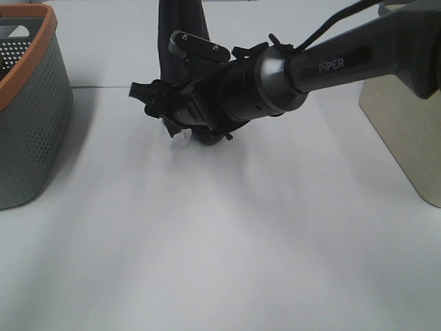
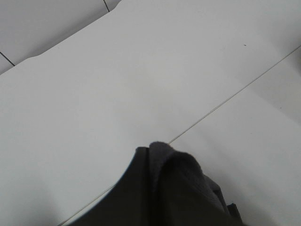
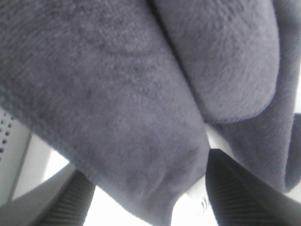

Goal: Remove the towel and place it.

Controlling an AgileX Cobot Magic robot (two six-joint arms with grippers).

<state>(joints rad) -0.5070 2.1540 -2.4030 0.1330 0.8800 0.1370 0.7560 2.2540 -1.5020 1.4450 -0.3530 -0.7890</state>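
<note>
Mid-table | towel (image 1: 180, 27) in clamped left pincer (image 2: 150, 188) | right pincer (image 3: 150, 193) apart around it | baskets (image 1: 34, 117) (image 1: 406, 131) flank

Towel (image 1: 182, 21): dark charcoal-navy, soft and fleecy up close. Hangs gathered into a narrow upright bundle over the far middle of the table (image 1: 220, 262), running up past the top edge of the exterior view. Folds over itself in thick rounded lobes, with a stitched hem along one edge. Ends low, close to the tabletop; lower part largely hidden, so contact cannot be told. Carries a small white tag (image 1: 183, 138) at the bottom corner. Bunches to a rounded peak in the left wrist view.
</note>
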